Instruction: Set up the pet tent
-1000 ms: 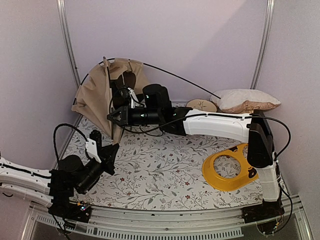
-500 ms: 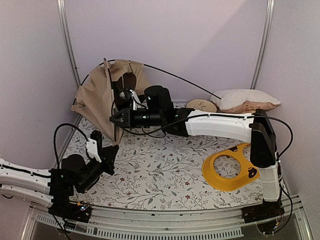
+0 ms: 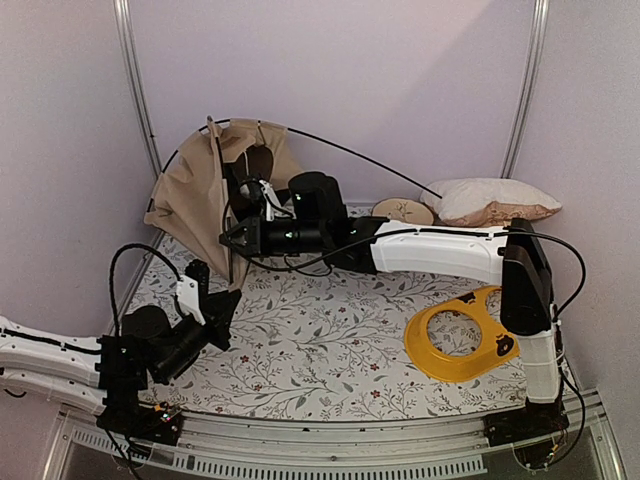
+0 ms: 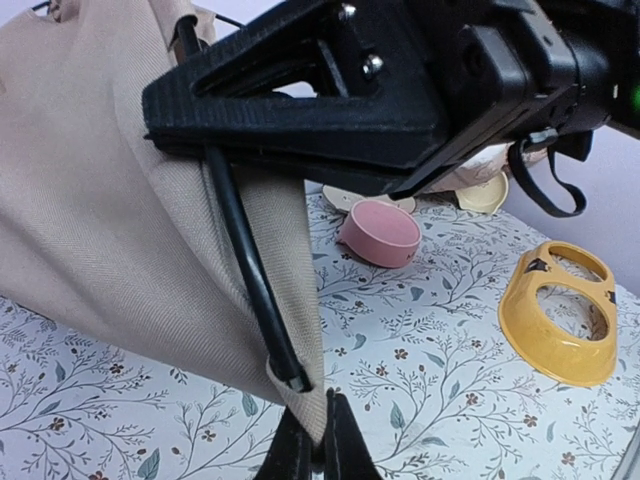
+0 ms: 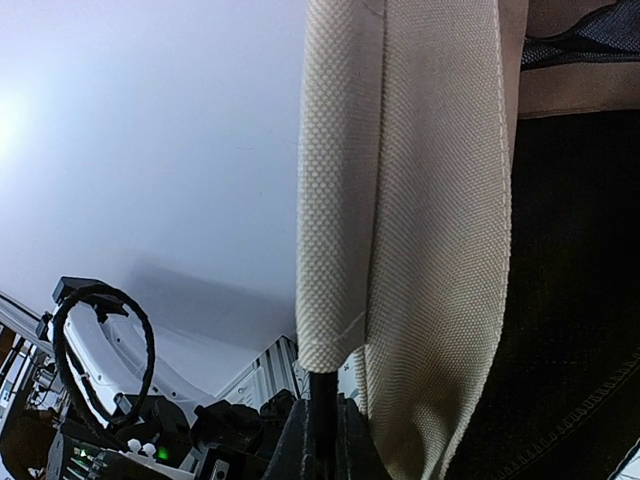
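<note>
Nearest the bases, the left gripper (image 4: 318, 445) is closed right down, and the bottom hem corner of the pet tent (image 3: 190, 195) looks to be pinched between its tips. Just above, the right gripper (image 4: 168, 113) is clamped shut on the black pole (image 4: 245, 260), whose end is tucked into that corner. The tent is slumped half-raised at the table's far left.

If the hem gets tugged too hard, the pole end could be popped out, or the bowed pole sprung loose.

Compared with a second back, the left gripper has been nudged slightly toward the tent. Little else has shifted.
</note>
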`<move>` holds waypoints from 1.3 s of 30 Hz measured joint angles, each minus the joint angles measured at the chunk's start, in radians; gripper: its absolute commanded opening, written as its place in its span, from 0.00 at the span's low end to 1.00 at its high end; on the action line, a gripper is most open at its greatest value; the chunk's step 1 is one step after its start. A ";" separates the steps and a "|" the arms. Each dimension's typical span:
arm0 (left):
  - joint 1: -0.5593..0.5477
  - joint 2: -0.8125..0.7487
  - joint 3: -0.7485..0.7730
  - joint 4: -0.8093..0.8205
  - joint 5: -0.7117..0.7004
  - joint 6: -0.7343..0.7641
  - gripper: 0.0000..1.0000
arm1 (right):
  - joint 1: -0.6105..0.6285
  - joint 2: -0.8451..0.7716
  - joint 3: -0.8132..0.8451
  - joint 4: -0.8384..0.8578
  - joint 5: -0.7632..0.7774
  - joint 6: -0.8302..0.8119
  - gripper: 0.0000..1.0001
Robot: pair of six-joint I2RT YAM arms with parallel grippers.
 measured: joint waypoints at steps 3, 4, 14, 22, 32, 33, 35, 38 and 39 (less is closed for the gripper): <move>0.000 0.005 0.008 -0.003 0.001 0.015 0.00 | 0.000 0.000 0.000 0.000 0.001 -0.003 0.00; 0.000 0.007 0.010 -0.002 -0.001 0.019 0.00 | 0.000 0.000 0.000 0.000 0.002 -0.004 0.00; 0.019 0.001 0.016 -0.011 -0.005 0.006 0.00 | 0.014 -0.010 -0.008 0.000 0.067 -0.035 0.00; 0.033 0.031 0.079 -0.072 -0.006 -0.008 0.00 | 0.031 -0.026 -0.011 -0.007 0.143 -0.081 0.00; 0.034 0.021 0.087 -0.135 0.001 0.006 0.07 | 0.048 -0.041 -0.041 -0.017 0.203 -0.120 0.00; 0.034 0.019 0.087 -0.135 0.002 0.008 0.08 | 0.048 -0.041 -0.041 -0.017 0.204 -0.121 0.00; 0.034 0.016 0.087 -0.137 0.002 0.014 0.11 | 0.050 -0.042 -0.041 -0.017 0.205 -0.122 0.00; 0.034 0.013 0.087 -0.138 0.002 0.021 0.17 | 0.050 -0.042 -0.041 -0.018 0.209 -0.124 0.00; 0.034 0.009 0.087 -0.139 0.003 0.022 0.20 | 0.050 -0.042 -0.041 -0.019 0.211 -0.125 0.00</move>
